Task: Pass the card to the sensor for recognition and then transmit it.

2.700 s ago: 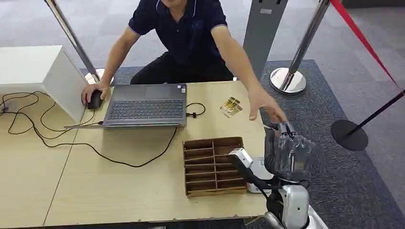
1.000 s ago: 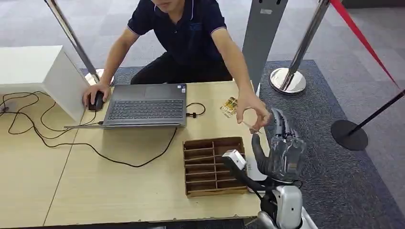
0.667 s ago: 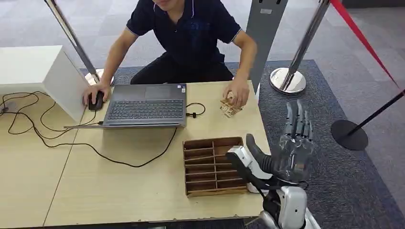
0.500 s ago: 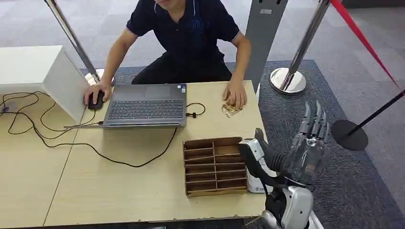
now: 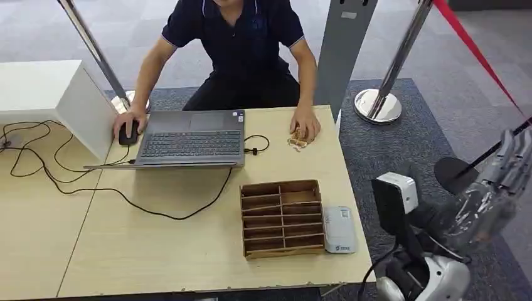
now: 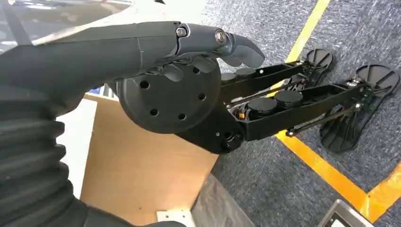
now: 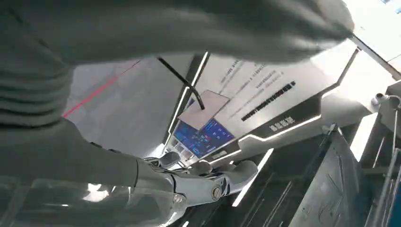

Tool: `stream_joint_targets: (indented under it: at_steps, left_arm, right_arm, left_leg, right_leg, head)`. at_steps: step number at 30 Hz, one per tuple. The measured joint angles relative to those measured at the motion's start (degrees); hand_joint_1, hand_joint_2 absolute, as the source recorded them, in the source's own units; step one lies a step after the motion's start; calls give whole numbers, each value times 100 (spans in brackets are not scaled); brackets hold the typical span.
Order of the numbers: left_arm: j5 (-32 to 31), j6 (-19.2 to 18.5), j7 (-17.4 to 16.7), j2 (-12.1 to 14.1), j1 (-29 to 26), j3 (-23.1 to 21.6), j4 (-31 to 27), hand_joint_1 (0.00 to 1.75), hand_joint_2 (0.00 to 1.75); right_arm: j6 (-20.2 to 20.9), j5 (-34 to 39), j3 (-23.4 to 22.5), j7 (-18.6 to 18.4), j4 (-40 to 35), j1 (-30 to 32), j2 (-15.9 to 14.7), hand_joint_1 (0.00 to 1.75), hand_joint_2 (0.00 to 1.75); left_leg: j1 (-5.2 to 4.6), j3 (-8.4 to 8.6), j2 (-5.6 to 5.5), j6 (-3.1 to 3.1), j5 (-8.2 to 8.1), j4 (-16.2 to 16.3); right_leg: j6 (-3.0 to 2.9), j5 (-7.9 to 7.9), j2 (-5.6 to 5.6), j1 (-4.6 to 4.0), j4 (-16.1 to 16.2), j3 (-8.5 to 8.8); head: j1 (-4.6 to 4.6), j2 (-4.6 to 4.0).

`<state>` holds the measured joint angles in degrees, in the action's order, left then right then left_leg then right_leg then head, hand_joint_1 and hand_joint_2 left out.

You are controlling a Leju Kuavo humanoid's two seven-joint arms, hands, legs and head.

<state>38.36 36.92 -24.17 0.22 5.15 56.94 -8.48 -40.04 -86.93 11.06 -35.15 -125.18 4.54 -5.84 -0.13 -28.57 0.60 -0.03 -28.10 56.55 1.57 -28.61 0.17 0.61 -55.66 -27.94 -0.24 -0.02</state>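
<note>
The cards [image 5: 296, 140] lie as a small yellow-printed pile at the table's far right, partly under a person's hand [image 5: 305, 126]. The white sensor [image 5: 339, 229] lies flat near the front right edge, beside a cardboard divider tray [image 5: 282, 218]. My right hand [image 5: 488, 191] hangs off the table's right side over the carpet, fingers spread and holding nothing; in the right wrist view the right hand [image 7: 198, 183] is blurred and bare. My left hand [image 6: 189, 45] hangs low by my body with nothing in it.
A laptop [image 5: 191, 138] with a black cable sits at the table's back, the person's other hand on a mouse [image 5: 127, 132]. A white box [image 5: 47, 94] stands back left. Stanchion bases [image 5: 377, 105] and a red rope stand on the carpet to the right.
The person took the card from my right hand and set it on the pile, hand resting there. My right hand opened and swung right, off the table.
</note>
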Motion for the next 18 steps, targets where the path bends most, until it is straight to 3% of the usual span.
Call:
stream_joint_targets:
  at_steps: [10, 18]
  left_arm:
    - [0, 0, -20, -28, -4, 107, 0, 0, 175]
    - [0, 0, -90, -31, -13, 98, 0, 0, 175]
  right_arm:
    - [2, 0, -286, -65, -465, 81, -2, 0, 175]
    - [9, 28, -201, -59, -393, 113, -41, 0, 175]
  left_leg:
    - [0, 0, -1, 0, 0, 0]
    - [0, 0, -2, 0, 0, 0]
  right_leg:
    - [0, 0, 0, 0, 0, 2]
    - [0, 0, -1, 0, 0, 2]
  head:
    - [0, 0]
    - [0, 0]
